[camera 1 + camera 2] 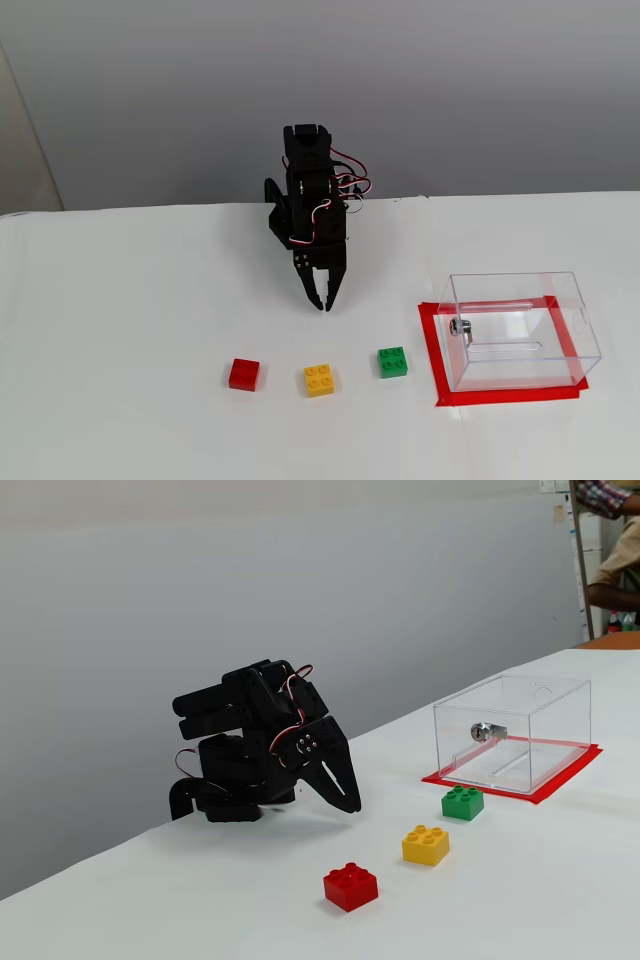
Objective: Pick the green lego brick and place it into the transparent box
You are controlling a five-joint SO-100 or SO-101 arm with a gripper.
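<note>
Nearest sit three bricks in a row: red brick (244, 374), yellow brick (319, 380), then the green lego brick (392, 361), bright, four-studded, just left of the transparent box (520, 330) on red tape (432, 352). Behind, the gripper (325, 301) points down, fingers nearly together, empty. Only the side fixed view shows a person (612, 550) at the right edge.

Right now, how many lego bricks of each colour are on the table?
Red brick: 1
Yellow brick: 1
Green lego brick: 1
Total: 3 bricks
</note>
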